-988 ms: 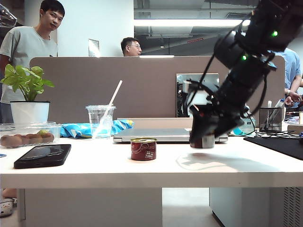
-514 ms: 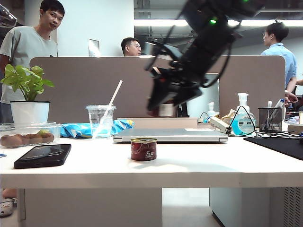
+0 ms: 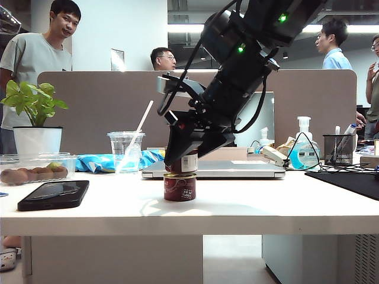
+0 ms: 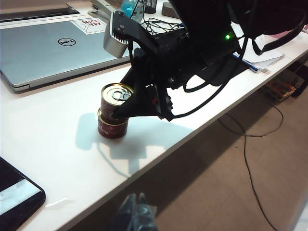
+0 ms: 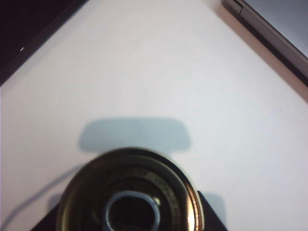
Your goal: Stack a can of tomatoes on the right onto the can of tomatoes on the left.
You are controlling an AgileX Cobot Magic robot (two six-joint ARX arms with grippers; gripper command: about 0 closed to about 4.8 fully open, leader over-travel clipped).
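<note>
The left can of tomatoes point(image 3: 179, 188), red with a gold lid, stands on the white table point(image 3: 266, 207). My right gripper point(image 3: 185, 158) is shut on the second can of tomatoes point(image 3: 188, 163) and holds it directly over the first, set slightly to the right. The two cans meet or nearly meet point(image 4: 111, 129); I cannot tell if they touch. The right wrist view shows the held can's lid and pull ring point(image 5: 127, 192). My left gripper point(image 4: 137, 211) hangs off the table's near edge, fingers together, holding nothing.
A closed silver laptop point(image 3: 213, 169) lies just behind the cans. A black phone point(image 3: 53, 194), a plastic cup with a straw point(image 3: 125, 151), a potted plant point(image 3: 35, 127) and a clear food box point(image 3: 32, 168) are at left. A sanitizer bottle point(image 3: 304, 151) and pen holder point(image 3: 339, 149) stand at right.
The right arm carried its can from the right side up over the laptop, then leftward and down onto the left can. The left gripper stayed put.
</note>
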